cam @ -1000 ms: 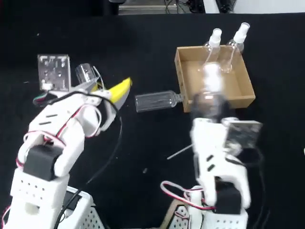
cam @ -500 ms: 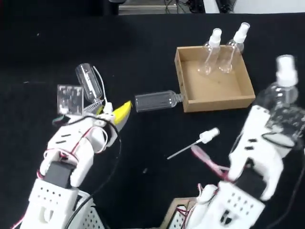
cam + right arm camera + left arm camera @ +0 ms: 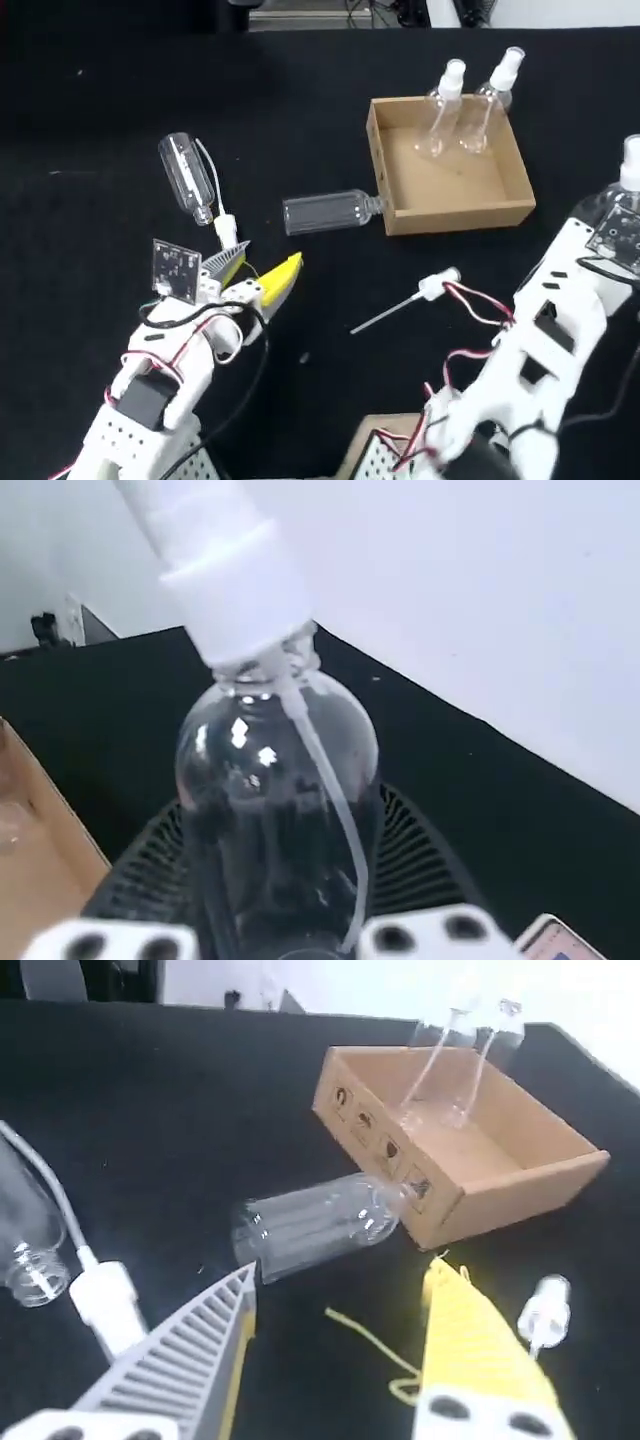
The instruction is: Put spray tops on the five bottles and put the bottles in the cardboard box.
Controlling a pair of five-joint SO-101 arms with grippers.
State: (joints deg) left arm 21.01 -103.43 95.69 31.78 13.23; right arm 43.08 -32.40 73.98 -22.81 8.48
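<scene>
The right fingers (image 3: 420, 865) are closed around the belly of a clear bottle (image 3: 275, 790) that wears a white spray top (image 3: 225, 580), its thin tube hanging down inside. In the high view this held bottle (image 3: 622, 200) stands upright at the right edge, lifted by the right arm, beside the cardboard box (image 3: 455, 215) and not over it. Inside the box, one capped bottle (image 3: 440, 120) and another (image 3: 485, 115) lean against the far wall. An uncapped bottle (image 3: 325, 212) lies on its side on the black tabletop (image 3: 300, 80), its neck against the box wall nearest the left arm. The left fingers (image 3: 282, 280) are spread wide and hold nothing. They are near a second uncapped bottle (image 3: 185, 172), which also lies on its side. A detached spray top (image 3: 226, 232) rests just past that bottle's mouth, its tube curving alongside the bottle. A loose spray top (image 3: 437, 286) lies in front of the box, between the two arms, with its tube pointing away from the box.
</scene>
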